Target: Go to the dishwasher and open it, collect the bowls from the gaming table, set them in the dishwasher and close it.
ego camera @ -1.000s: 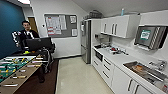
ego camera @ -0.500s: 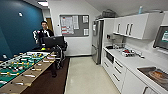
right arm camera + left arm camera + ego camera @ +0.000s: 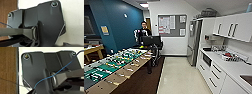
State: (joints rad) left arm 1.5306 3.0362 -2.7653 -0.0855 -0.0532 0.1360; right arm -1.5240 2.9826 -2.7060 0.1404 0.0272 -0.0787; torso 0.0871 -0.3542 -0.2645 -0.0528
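While the robot is facing down a kitchenette, a foosball table [image 3: 114, 67] is sitting along its left side over the brown carpet [image 3: 141, 83], and white cabinets with a countertop [image 3: 234, 67] are running along the right. A stainless-steel fridge [image 3: 194, 42] is standing past the counter. A person [image 3: 143, 31] is standing behind a dark rig by the noticeboard [image 3: 172, 25]. I cannot tell how either gripper's jaws are set. I cannot make out the dishwasher or bowls.

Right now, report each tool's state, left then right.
Left tool: cannot be told; the left wrist view gives no look at the tips.
Right tool: cannot be told, for the same reason.
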